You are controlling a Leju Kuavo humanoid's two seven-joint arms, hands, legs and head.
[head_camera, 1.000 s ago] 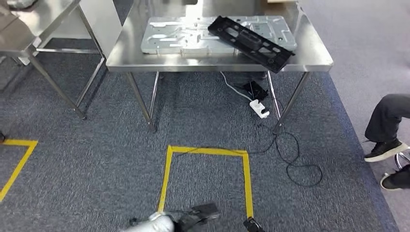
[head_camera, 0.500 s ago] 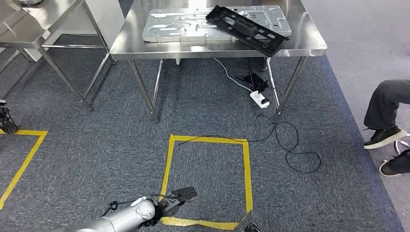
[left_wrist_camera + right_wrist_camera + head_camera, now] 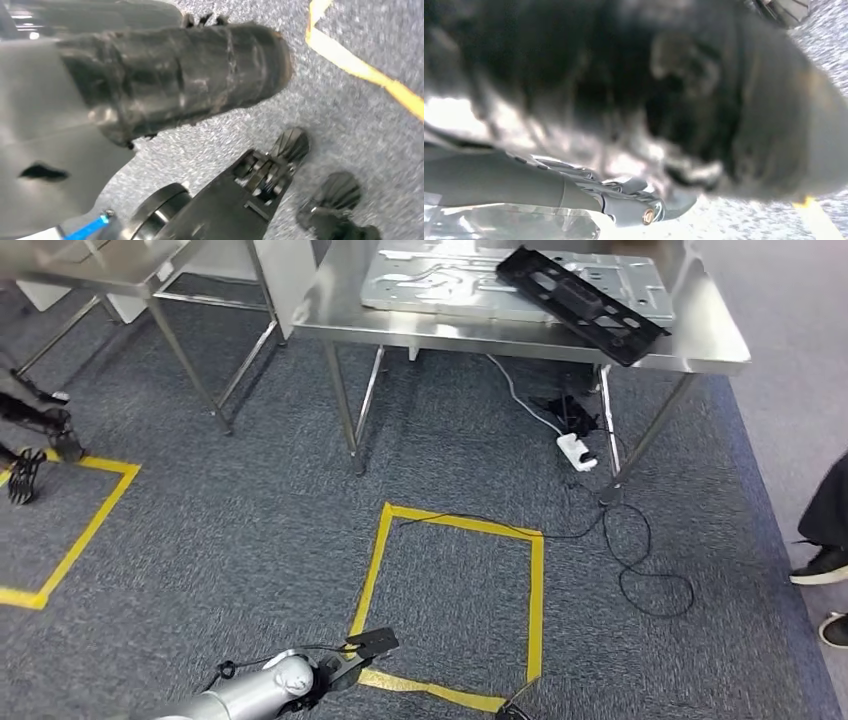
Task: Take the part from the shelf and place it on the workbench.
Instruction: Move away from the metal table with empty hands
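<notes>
Black part (image 3: 580,304) lies across the worktop (image 3: 715,345) right corner; the view has swung, so the robot is turning away; both hands' state I cannot tell.

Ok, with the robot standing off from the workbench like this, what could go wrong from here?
1. The long black plastic part lies across the silver metal plate, one end at or past the steel workbench's front edge; a bump could tip it off.
2. A black cable loops on the carpet beside the yellow tape square, a likely snag for feet.
3. A person's shoe is close on the right.
</notes>
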